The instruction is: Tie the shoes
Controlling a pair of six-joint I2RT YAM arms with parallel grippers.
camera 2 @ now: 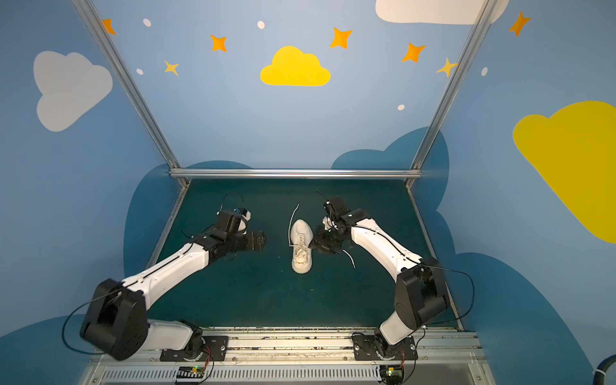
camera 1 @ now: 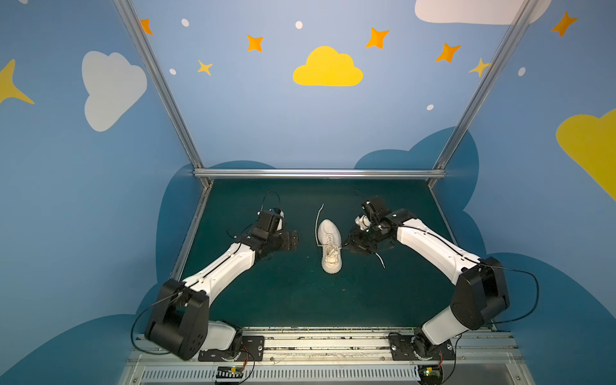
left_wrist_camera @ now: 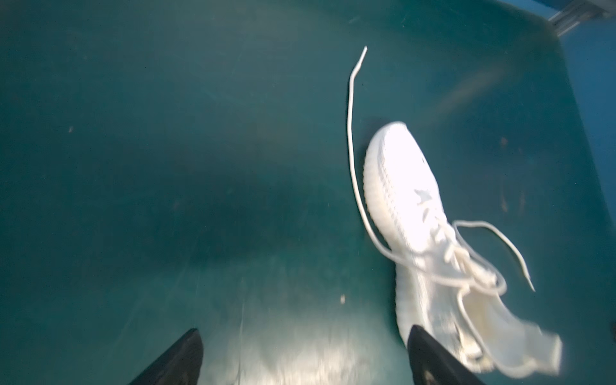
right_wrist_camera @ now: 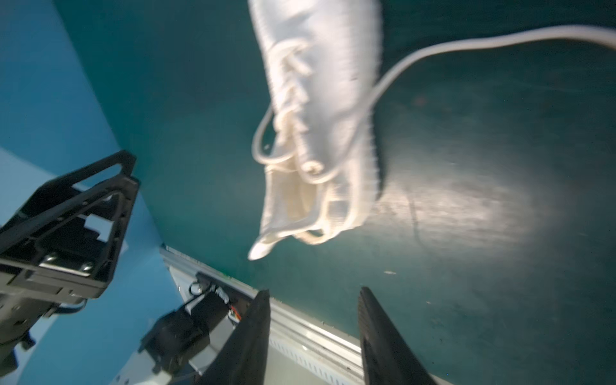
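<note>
The sneaker (camera 1: 329, 246) lies in the middle of the surface (camera 1: 266, 300), toe far, heel near. Your left hand (camera 1: 290, 240) hangs to its left, fingers spread wide and empty. Your right hand (camera 1: 350, 246) sits just beside the shoe's right flank, and in the wrist view its fingers are parted with nothing between them. One lace, the left lace (camera 1: 316, 221), runs along the shoe's left side and out past the toe. The right lace (camera 1: 380, 260) trails near-right from under the right hand. The laces look crossed over the tongue, but blur hides whether that crossing is snug. I'd judge the step to be taking up both free ends. Grip each lace close to the eyelets rather than at the tip, pinch squarely, and pull outward evenly so the shoe doesn't swivel.
</note>
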